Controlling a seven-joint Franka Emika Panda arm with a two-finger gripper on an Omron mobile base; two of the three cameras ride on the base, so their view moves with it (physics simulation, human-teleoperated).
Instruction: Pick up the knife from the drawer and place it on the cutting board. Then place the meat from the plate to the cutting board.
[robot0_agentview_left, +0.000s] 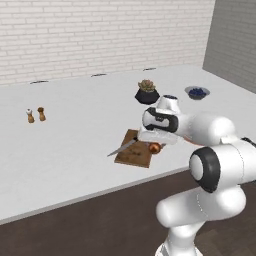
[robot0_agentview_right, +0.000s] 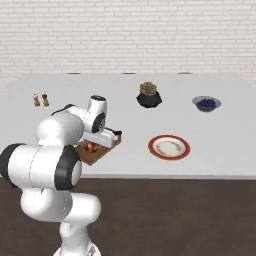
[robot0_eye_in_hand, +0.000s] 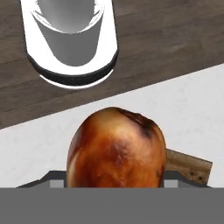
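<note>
The gripper (robot0_agentview_right: 93, 145) is closed around the meat (robot0_eye_in_hand: 116, 148). It holds the lump just above the cutting board (robot0_agentview_left: 131, 155), beside the knife (robot0_agentview_left: 121, 148).

Open worktop (robot0_agentview_left: 70, 145) lies left of the board (robot0_agentview_left: 136, 154); a plant pot (robot0_agentview_left: 147, 93) stands behind it, well apart.

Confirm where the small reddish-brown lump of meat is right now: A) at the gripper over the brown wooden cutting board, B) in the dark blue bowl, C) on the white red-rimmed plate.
A: the meat sits at the gripper above the cutting board, while the plate holds only stains.
</note>
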